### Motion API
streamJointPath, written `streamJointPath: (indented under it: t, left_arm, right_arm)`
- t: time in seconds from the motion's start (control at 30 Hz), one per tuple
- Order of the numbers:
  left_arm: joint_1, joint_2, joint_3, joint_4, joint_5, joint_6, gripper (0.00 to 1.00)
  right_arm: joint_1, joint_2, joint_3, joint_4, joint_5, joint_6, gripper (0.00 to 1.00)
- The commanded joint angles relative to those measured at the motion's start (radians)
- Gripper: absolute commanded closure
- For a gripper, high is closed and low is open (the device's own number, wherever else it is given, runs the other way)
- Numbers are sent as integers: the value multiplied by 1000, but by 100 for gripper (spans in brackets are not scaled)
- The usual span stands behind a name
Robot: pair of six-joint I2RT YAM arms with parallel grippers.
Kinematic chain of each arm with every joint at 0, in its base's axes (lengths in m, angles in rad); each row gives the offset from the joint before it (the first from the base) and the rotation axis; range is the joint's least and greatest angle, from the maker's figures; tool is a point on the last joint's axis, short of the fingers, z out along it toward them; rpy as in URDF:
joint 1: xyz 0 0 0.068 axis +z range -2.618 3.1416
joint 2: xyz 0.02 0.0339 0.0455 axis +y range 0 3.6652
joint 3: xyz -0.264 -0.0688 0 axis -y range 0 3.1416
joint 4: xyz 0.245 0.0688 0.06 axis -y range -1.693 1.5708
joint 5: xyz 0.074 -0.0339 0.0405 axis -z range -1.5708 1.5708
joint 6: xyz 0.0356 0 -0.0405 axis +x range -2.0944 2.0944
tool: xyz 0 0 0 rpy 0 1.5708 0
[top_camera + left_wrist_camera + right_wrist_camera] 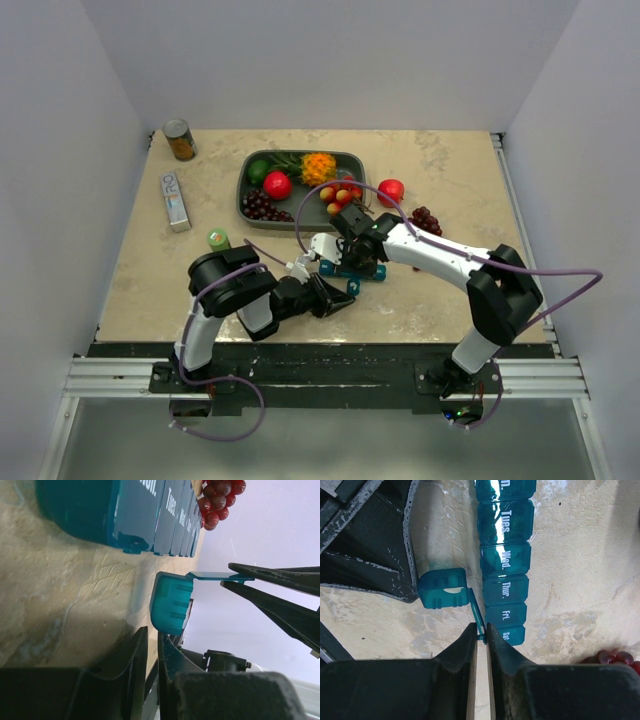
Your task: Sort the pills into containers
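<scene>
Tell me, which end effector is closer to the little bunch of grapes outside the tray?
Right. The right end effector pinches the lid of the loose cell, near the grapes. The left end effector is farther, with the pill strip between it and them.

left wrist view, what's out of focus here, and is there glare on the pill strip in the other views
Left wrist view: the near end of the pill strip and the left gripper's own fingers are soft; the loose cell is sharp. Right wrist view: white glare streaks on the strip's lids. Top external view: even light, strip too small to tell.
</scene>
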Motion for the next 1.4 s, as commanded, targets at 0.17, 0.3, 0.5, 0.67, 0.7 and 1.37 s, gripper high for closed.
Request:
streamJointPath:
  t: [0.17,0.3,0.5,0.67,0.7,1.37]
  left_arm:
    - [13,56,-3,38,6,-35,83]
    - [14,67,-3,45,7,-41,82]
    - [14,76,-3,56,13,-44,83]
    - [13,78,12,52,36,-32,83]
    - [13,79,15,50,38,-29,83]
    - [4,87,17,58,52,-27,84]
  right_arm:
    - [4,18,43,14,-31,15,84]
    - [5,21,43,12,-37,15,83]
    - [4,21,44,11,-45,17,83]
    - [5,21,44,11,-51,17,81]
    - [5,18,43,9,-51,17,80]
    - [-22,-31,52,-14,-137,15,53]
